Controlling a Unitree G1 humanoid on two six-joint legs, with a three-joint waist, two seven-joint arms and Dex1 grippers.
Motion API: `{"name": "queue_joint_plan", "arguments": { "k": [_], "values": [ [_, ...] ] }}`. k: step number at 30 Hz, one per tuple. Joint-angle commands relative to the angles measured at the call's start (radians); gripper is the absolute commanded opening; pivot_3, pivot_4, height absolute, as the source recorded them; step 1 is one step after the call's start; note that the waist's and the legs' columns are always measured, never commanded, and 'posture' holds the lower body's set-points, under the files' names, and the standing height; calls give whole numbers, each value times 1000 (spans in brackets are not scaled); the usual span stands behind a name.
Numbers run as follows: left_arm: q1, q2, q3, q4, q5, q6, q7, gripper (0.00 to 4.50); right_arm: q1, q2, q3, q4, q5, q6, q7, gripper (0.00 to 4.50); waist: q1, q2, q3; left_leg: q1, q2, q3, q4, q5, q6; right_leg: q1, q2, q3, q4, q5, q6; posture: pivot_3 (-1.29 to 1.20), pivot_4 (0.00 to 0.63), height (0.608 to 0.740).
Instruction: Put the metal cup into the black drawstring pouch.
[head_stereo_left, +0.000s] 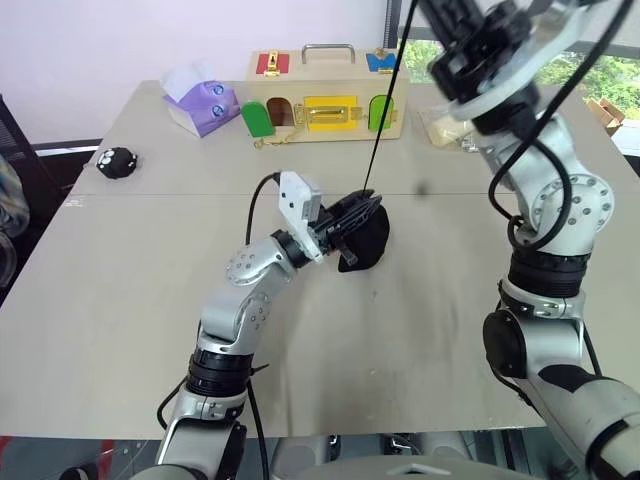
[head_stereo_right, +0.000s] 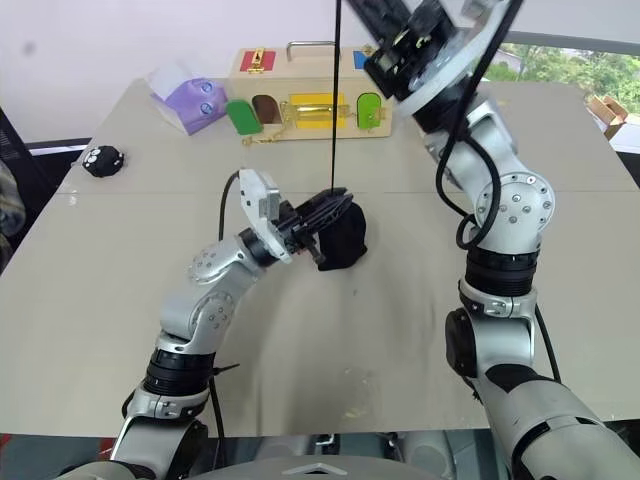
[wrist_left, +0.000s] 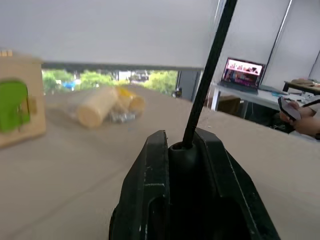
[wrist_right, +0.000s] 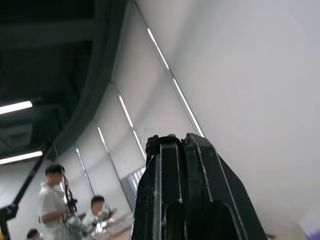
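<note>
In front of the wooden latch box (head_stereo_left: 328, 97), mid-table, the black drawstring pouch (head_stereo_left: 368, 243) sits on the table (head_stereo_left: 120, 300), clamped at its cord stopper by the left gripper (head_stereo_left: 352, 217). Left arm is bent at the elbow, forearm reaching forward and to the right toward the box, wrist about level; fingers narrow, pinched on the cord stopper at the pouch's mouth. In the left wrist view the fingers (wrist_left: 150, 190) squeeze the black cord stopper, with the cord (wrist_left: 210, 70) rising from between them. The cord runs taut, straight up from the pouch, past the box, to the right gripper (head_stereo_right: 385, 25). Right arm is raised high above the box's right end, elbow bent, wrist tilted up and turned to the left; its fingers (wrist_right: 195, 190) are pressed together, pinching the cord. Metal cup can't be seen, maybe inside the pouch, can't tell. Cream-yellow cylinder (head_stereo_left: 445, 125) lies just right of the box; black fuzzy ball (head_stereo_left: 117, 161) well left of it; purple tissue pack (head_stereo_left: 200, 100) just beside its left end.
</note>
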Motion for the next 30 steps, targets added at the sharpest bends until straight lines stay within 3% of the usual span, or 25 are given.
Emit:
{"name": "queue_joint_plan", "arguments": {
  "k": [1,4,12,21,25,28,30],
  "values": [
    [1,-1,14,-15,-4,-1,4,1214,-3,-12,24,-68,-25,-3,43,0,0,0,0,0,0,0,0,0,0,0,0,0,0,0,0,0,150,740],
    [7,-5,15,-24,2,-22,5,2473,8,-16,35,-69,-42,3,56,0,2,0,0,0,0,0,0,0,0,0,0,0,0,0,0,0,150,740],
    [132,68,69,-163,-97,51,-34,2473,58,-60,37,-76,-40,55,72,0,0,0,0,0,0,0,0,0,0,0,0,0,-1,0,0,0,150,740],
    [306,222,215,-350,-394,240,-71,2473,83,-89,33,2,-179,28,60,0,-9,0,0,1,0,-1,0,0,0,0,-1,0,0,0,0,0,150,740],
    [348,273,208,-345,-309,232,-37,2473,112,-108,51,-5,-235,34,80,0,-10,0,0,1,0,-1,0,0,0,0,-1,0,0,0,0,0,150,740],
    [400,286,284,-263,-290,198,-40,2519,192,-199,80,-32,-259,79,189,806,-10,0,0,0,0,-1,-1,0,0,0,-1,0,-1,0,0,0,150,740],
    [434,305,318,-224,-252,154,-66,2519,235,-266,102,-33,-312,70,246,1709,-10,1,0,0,0,-1,-2,0,0,1,-1,-1,-3,0,0,0,150,740]
  ]
}}
